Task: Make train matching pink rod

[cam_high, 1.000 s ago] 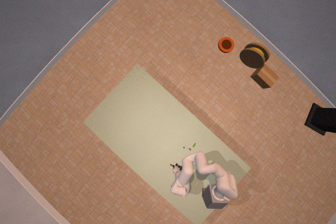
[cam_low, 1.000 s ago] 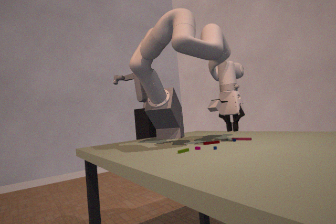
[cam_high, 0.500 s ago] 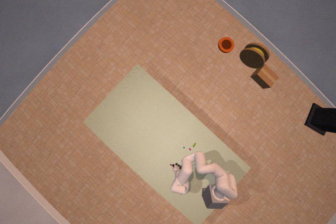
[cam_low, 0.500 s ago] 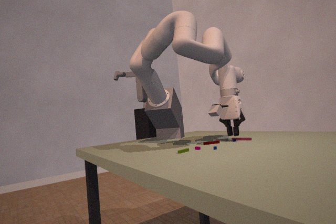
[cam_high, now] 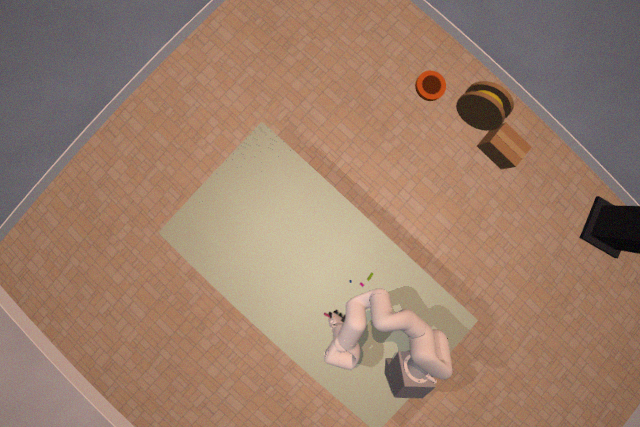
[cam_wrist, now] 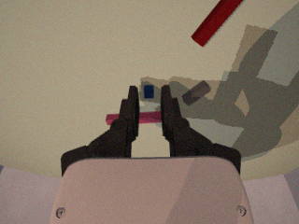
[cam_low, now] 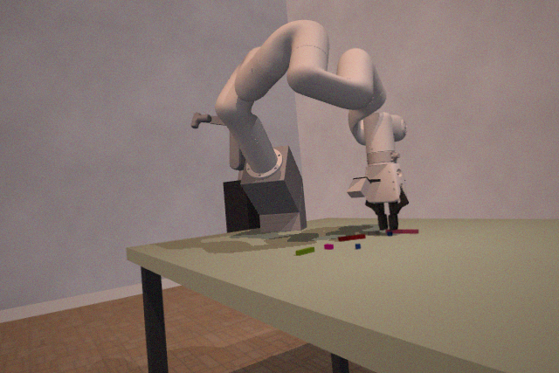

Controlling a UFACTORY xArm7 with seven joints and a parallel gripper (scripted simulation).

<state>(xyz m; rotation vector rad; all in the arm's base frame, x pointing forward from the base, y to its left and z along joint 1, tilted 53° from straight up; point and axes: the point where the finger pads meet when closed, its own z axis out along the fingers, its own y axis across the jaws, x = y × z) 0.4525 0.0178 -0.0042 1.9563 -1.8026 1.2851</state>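
Progress: no train built yet, as far as I can judge. No two rods lie end to end. For pink's nine I figure blue + grey + lime, and those three lie scattered.

My pincer (cam_low: 388,225) hangs straight down, tips almost at the table (cam_low: 451,279). The fingers stand at a narrow gap, not shut, with nothing gripped. In the wrist view a blue rod (cam_wrist: 149,91) sits in the gap at my fingertips. It looks a bit narrower than the opening, so I'm straddling it, not pinching it. Whether either pad touches it I can't tell.

Pink rod (cam_wrist: 149,119): lies flat, long axis left-right across the wrist view, square to the way my fingers point. It passes under both fingers, just behind the blue one, and it's the reference, so it stays put. In the exterior view it sticks out to the right of my fingers.

Grey rod (cam_wrist: 194,93): short, flat, in the arm's shadow just right of my right finger, tilted up to the right.

Red rod (cam_wrist: 226,7): flat, on a steep diagonal toward upper right, well apart from the rest; not needed.

Toward the table edge in the exterior view are a lime rod (cam_low: 304,251), a magenta rod (cam_low: 328,246) and a second blue rod (cam_low: 357,245), each lying alone. The lime one's long axis runs roughly square to the edge.

Left to do: grip blue, set it down, bring grey and lime into line with it, keep the extras off the train, then let go. Blue is near-cubic, so its heading hardly matters.
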